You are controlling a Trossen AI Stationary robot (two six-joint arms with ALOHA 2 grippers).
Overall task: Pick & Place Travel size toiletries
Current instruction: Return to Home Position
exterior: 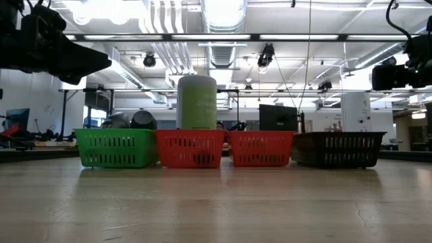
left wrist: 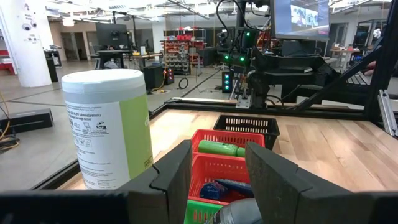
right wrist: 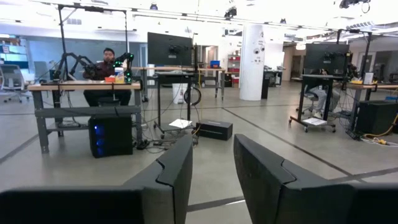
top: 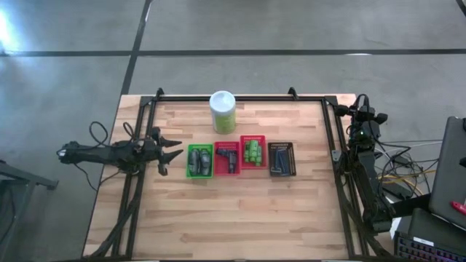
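Note:
Four mesh baskets stand in a row at mid-table. The green basket [top: 199,161] holds grey tubes [left wrist: 239,211]. A red basket [top: 226,158] holds dark-blue items [left wrist: 217,188]. A second red basket [top: 253,152] holds bright green tubes [left wrist: 221,148]. The dark basket [top: 282,159] holds dark stick-like items. My left gripper [top: 175,154] is open and empty just left of the green basket, above the table, pointing along the row. My right gripper [right wrist: 212,155] is open and empty at the table's far right corner, facing the room.
A large white-and-green canister [top: 223,111] stands upright behind the baskets near the far edge; it also shows in the left wrist view [left wrist: 109,127]. A dark frame [top: 240,97] runs around the table. Bare wood [top: 240,218] lies in front of the baskets. A person sits at a far desk [right wrist: 107,62].

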